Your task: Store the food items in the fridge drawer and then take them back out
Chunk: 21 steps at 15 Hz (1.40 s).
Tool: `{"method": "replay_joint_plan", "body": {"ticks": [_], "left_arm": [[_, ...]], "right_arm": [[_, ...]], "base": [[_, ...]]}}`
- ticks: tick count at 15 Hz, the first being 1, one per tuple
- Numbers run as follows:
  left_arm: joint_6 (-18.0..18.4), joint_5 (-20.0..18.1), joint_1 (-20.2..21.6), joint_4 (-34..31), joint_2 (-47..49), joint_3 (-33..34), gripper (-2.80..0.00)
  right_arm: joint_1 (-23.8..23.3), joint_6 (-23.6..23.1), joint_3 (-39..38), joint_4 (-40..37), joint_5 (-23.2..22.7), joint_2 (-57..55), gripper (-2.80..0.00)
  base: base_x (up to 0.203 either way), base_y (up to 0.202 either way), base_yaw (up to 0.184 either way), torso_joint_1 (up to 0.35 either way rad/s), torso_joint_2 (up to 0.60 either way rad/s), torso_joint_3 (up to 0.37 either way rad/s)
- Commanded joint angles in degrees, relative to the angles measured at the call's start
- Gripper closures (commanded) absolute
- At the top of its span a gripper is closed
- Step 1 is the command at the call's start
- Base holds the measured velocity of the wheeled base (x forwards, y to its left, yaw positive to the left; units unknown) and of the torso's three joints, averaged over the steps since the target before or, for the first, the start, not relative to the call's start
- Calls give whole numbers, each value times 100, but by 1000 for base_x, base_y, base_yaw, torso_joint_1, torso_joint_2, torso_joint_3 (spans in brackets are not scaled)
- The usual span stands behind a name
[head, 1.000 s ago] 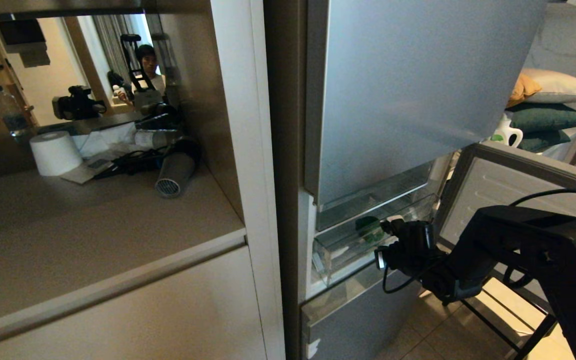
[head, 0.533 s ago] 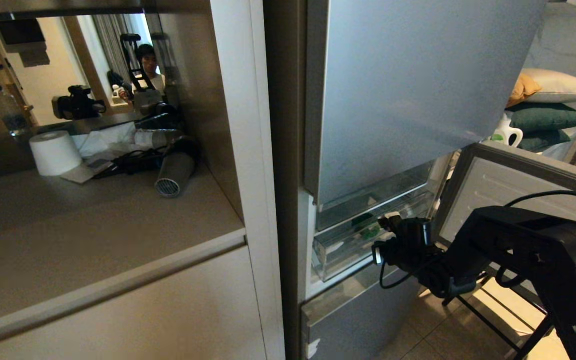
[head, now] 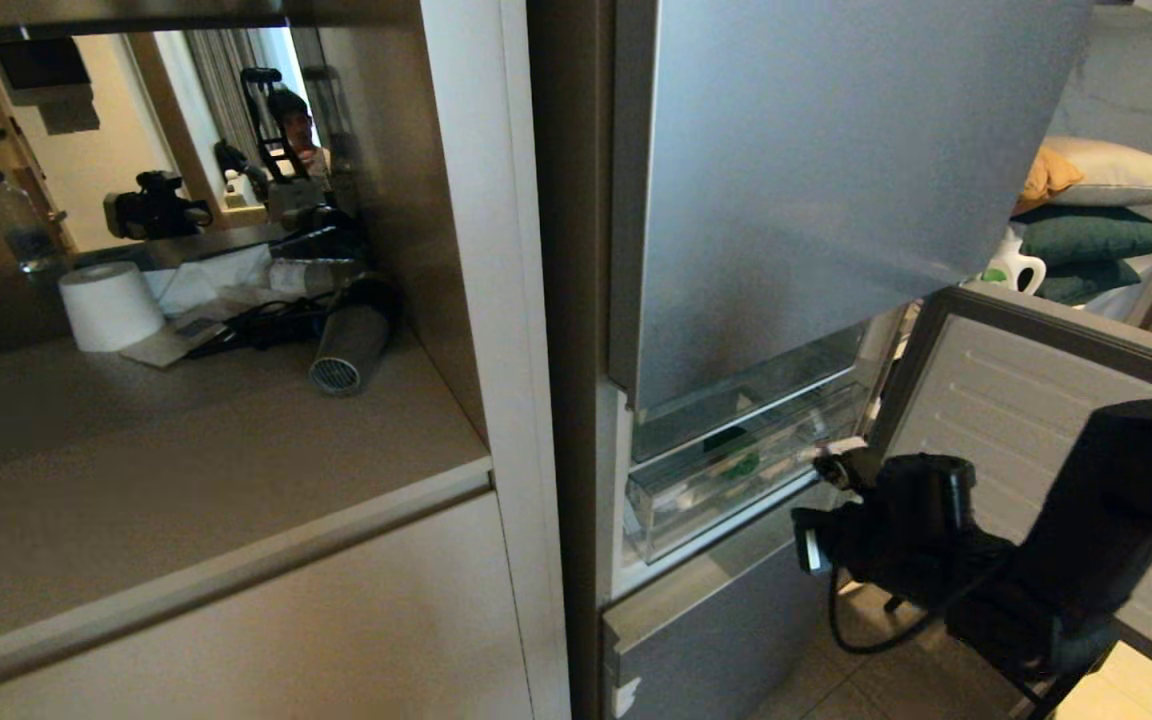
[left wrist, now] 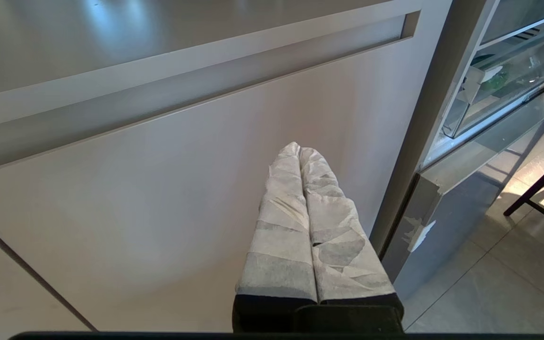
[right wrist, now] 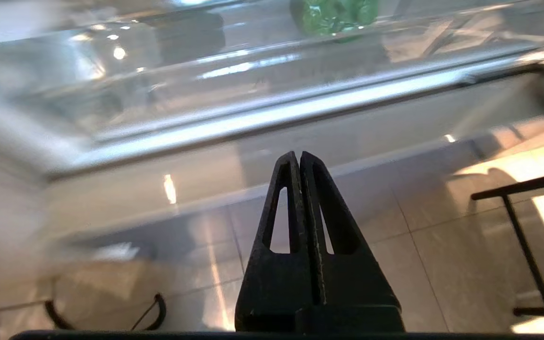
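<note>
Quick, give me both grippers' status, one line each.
Left gripper: closed, empty, parked by the beige cabinet front.
Right gripper: closed, empty, just outside the fridge drawer holding the green pepper.

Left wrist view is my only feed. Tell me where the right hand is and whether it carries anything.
Observer: The right hand is shut and empty, just outside the front of the fridge drawer, near its right end.
Operator: Say what stands beside that arm.
Observer: An open fridge door stands on its right, with the white inner side facing the arm.
Operator: Name what is on the counter above my cabinet door.
Observer: A paper roll and a hair dryer lying on its side, both at the back of the counter.
</note>
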<state>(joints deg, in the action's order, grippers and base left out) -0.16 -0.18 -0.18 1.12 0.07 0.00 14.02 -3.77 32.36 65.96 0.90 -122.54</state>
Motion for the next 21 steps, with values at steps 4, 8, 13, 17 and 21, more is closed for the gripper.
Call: {"method": "replay_joint_plan", "body": {"ticks": [4,8,13,17,21], "left_arm": [[-2,0,1,2,1,62,0],[-2,0,1,2,1,62,0],[-2,0,1,2,1,61,0],[-1,0,1,2,1,58,0],[-2,0,1,2,1,61,0]], "right_arm": [[8,1,-2016,337,158,3099,0],[-11,103,-2942,-53,777,5438,0],[-308,-266,-3060,-2586,479,8845,0],[-554,-466,-3167,-4817,440,10673,0],[-1368,-635,-3229,-5900,147,11214,0]], "base": [[0,0,0,0,0,0],[0,0,0,0,0,0],[0,0,0,0,0,0],[0,0,0,0,0,0],[0,0,0,0,0,0]]}}
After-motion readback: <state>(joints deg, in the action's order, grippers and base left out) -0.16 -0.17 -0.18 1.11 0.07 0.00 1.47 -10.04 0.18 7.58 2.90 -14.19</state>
